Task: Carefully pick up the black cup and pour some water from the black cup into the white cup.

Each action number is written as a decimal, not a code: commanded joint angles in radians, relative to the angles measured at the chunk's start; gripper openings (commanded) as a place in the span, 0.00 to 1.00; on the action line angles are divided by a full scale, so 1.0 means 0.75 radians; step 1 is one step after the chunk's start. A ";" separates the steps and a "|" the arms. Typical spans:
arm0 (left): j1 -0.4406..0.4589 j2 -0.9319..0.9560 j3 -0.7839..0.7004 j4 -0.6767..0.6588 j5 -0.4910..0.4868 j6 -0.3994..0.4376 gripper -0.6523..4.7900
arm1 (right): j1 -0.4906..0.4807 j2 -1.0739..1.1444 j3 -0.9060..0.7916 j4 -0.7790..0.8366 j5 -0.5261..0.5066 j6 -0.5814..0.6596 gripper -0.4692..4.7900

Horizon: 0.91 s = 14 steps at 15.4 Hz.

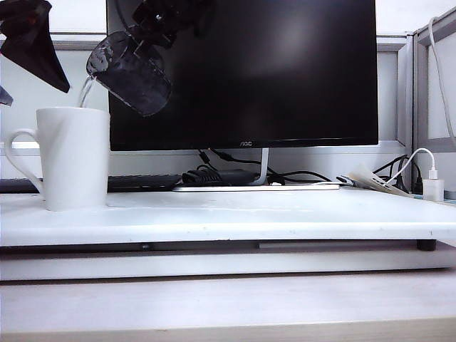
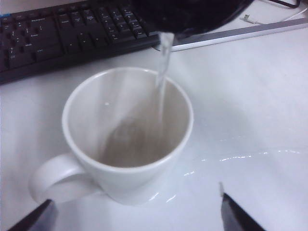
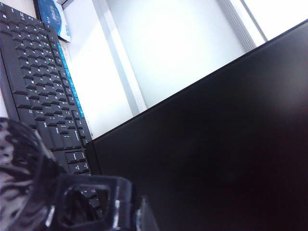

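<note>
Water (image 2: 162,67) falls as a thin clear stream into the white cup (image 1: 73,158), which stands upright at the near left of the white tabletop (image 1: 285,214), its loop handle turned away from the pouring side. Just above and to the right of its rim, the black cup (image 1: 132,71) hangs tilted, with its long axis slanting down away from the mug and its mouth up at the left, so the stream drops just inside the rim. I judge that the next move depends on this: the lip must stay over the opening. The right gripper (image 1: 160,18) is clamped on the black cup from above. The left gripper (image 2: 134,216) hovers near the white cup with fingers spread wide, holding nothing. Some spilled water shines on the tabletop beside the mug. Behind stand a keyboard (image 2: 62,33) and a dark AOC monitor (image 1: 271,71).
</note>
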 commanded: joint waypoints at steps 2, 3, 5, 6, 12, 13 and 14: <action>-0.001 -0.003 0.010 0.018 -0.004 0.001 1.00 | 0.016 -0.014 0.014 0.065 -0.002 -0.060 0.09; -0.001 -0.003 0.010 0.018 -0.004 0.001 1.00 | 0.018 -0.014 0.014 0.065 -0.002 -0.060 0.09; -0.001 -0.003 0.010 0.018 -0.004 0.001 1.00 | 0.018 -0.014 0.014 0.066 -0.002 -0.068 0.09; -0.001 -0.003 0.010 0.017 -0.004 0.001 1.00 | 0.019 -0.014 0.014 0.066 -0.002 -0.070 0.09; -0.001 -0.003 0.010 0.017 -0.004 0.001 1.00 | 0.026 -0.014 0.014 0.085 -0.003 -0.135 0.09; -0.001 -0.003 0.010 0.017 -0.004 0.001 1.00 | 0.027 -0.014 0.014 0.096 -0.003 -0.135 0.09; -0.001 -0.003 0.010 0.017 -0.004 0.001 1.00 | 0.027 -0.014 0.014 0.098 -0.003 -0.137 0.09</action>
